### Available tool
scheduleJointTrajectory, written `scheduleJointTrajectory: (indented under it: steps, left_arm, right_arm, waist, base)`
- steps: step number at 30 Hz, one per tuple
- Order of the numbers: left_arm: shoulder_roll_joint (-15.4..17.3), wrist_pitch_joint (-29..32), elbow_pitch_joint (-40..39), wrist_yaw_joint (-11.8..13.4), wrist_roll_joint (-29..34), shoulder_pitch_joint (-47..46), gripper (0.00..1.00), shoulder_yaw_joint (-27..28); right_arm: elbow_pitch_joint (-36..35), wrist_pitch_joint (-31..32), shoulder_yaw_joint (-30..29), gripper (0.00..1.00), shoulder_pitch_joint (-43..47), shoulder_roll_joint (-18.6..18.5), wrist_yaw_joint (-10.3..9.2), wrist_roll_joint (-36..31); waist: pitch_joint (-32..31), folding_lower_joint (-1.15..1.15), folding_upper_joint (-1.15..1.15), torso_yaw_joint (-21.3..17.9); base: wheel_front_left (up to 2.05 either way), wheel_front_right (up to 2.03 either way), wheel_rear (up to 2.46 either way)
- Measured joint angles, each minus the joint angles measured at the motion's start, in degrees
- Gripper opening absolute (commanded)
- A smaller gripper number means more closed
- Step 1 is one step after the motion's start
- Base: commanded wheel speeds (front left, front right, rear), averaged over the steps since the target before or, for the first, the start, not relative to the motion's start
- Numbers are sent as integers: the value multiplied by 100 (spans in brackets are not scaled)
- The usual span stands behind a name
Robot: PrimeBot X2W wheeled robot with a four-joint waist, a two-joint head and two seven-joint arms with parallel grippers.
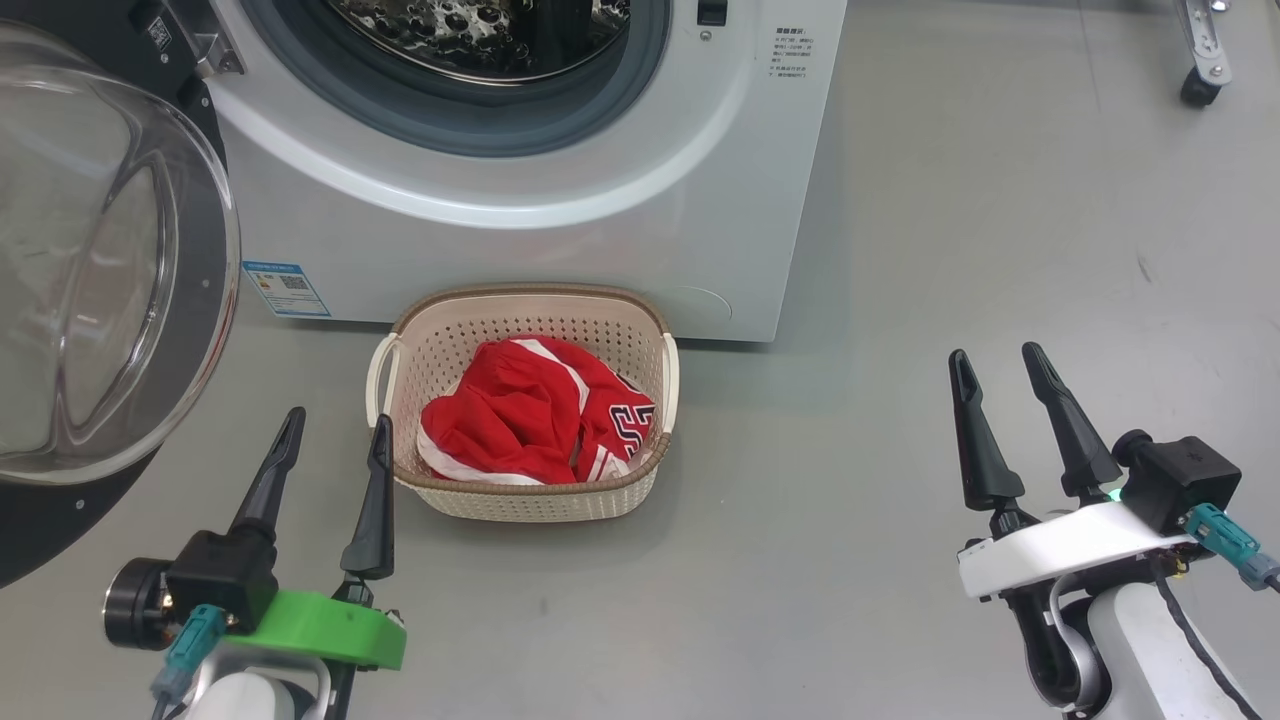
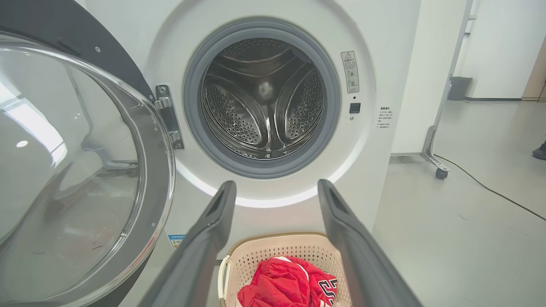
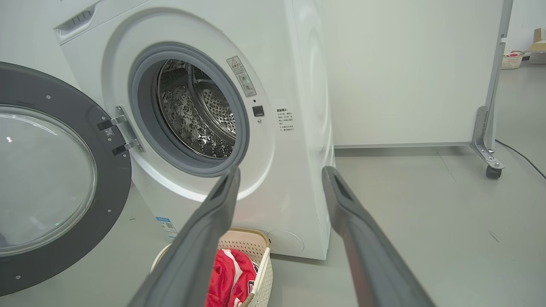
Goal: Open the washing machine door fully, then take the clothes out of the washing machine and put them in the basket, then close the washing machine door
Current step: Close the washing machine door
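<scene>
The white washing machine point(image 1: 560, 250) point(image 2: 384, 64) point(image 3: 298, 85) stands with its round black-rimmed glass door point(image 1: 110, 270) point(image 2: 81, 170) point(image 3: 51, 179) swung wide open to the left. Its steel drum point(image 2: 264, 98) point(image 3: 196, 111) looks bare inside. Red clothes point(image 1: 530, 410) point(image 2: 290, 283) point(image 3: 230, 277) lie in the cream basket point(image 1: 610, 325) point(image 2: 277, 251) point(image 3: 251, 247) on the floor in front of the machine. My left gripper point(image 1: 335, 425) point(image 2: 275, 187) is open just left of the basket, holding nothing. My right gripper point(image 1: 995, 360) point(image 3: 279, 175) is open well to the basket's right, holding nothing.
Grey floor point(image 1: 1000, 200) stretches to the right of the machine. A white panel on a wheeled metal foot point(image 1: 1200, 60) point(image 2: 435, 157) point(image 3: 486, 145) stands behind and to the right. A cable point(image 2: 490, 192) runs across the floor there.
</scene>
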Motion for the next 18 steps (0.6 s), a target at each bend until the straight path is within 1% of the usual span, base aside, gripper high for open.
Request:
scheduleJointTrajectory:
  steps: [6,18]
  left_arm:
    - [0,0,-2,0,4,0,100,-34]
    - [0,0,-2,0,10,1,100,-54]
  right_arm:
    - [1,0,12,100,0,-3,0,0]
    - [4,1,36,100,0,-9,0,0]
  waist:
    - [-5,0,0,5]
    - [-29,0,0,21]
  base:
    - [-21,21,0]
    - [-1,1,0]
